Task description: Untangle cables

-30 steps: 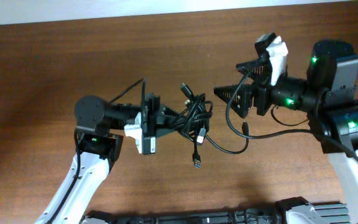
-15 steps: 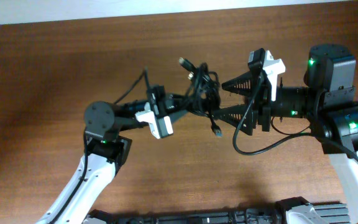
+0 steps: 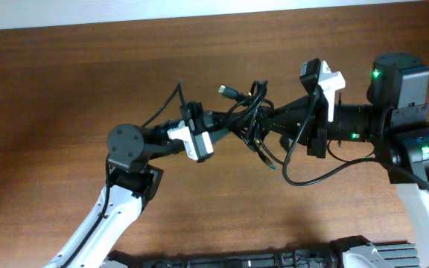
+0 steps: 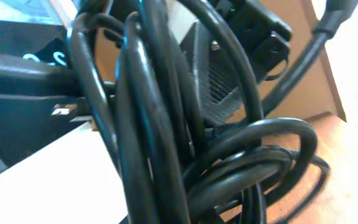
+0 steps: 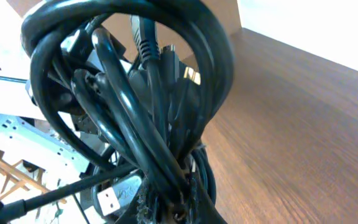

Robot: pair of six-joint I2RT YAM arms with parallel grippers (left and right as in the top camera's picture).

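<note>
The brown wooden bench fills the overhead view. The left arm reaches in from the lower left and the right arm from the right edge, and they meet near the middle of the bench.

The cables hang between them as one tight knot, held up off the wood. They are thin, glossy black cords, wound over and through one another, with several loops sticking out above and below the clump. In the left wrist view the cords crowd the lens as thick, shiny, overlapping strands that curve downwards. In the right wrist view they form one big loop, with straighter strands running down through it and bunching at the bottom.

The left gripper enters the knot from the left. Its jaws are narrow and closed on the cords. The right gripper enters from the opposite side, its jaws also drawn narrow on the cords, which seem pinched at the ribbed pads. The two grippers nearly touch inside the knot.

A separate black wire belonging to the right arm droops below it.

A metal-tipped plug juts from the knot to the upper left. A loose end dangles below the knot.
</note>
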